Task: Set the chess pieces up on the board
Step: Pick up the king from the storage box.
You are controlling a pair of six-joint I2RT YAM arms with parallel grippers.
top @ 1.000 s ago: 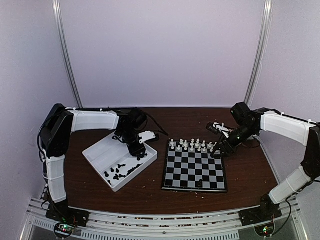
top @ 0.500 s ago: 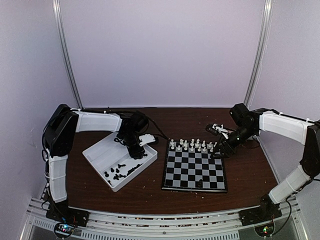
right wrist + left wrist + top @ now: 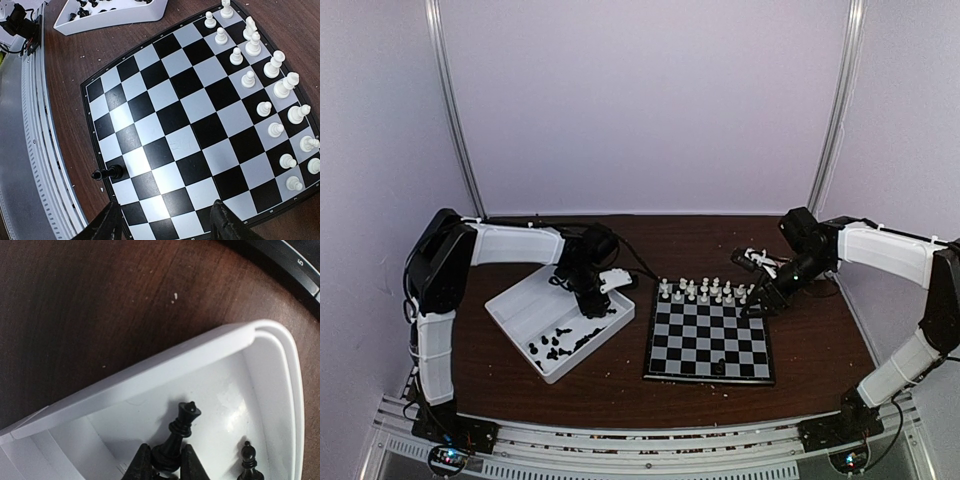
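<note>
Where the board (image 3: 708, 340) lies: flat on the brown counter (image 3: 620, 385), right of centre from above; white chess pieces (image 3: 705, 291) along its two far rows; one black piece (image 3: 723, 369) at its near edge
Tray: white tray (image 3: 525, 300) left of the board and apart from it; loose black chess pieces (image 3: 560, 343) gathered toward its near end
Left hand, from above: left hand (image 3: 592, 305) down inside the tray's right corner
Right hand, from above: right hand (image 3: 757, 303) low at the board's far right corner
Left wrist: fingers (image 3: 142, 465) drawn in onto the base of a leaning black queen (image 3: 180, 430), one each side, touching it; second black piece (image 3: 248, 462) just right of it; tray rim beyond, then counter
Right wrist: fingers (image 3: 107, 225) well apart, nothing between them; board below; the black piece stands upright on a dark edge square; white pieces on the far side
</note>
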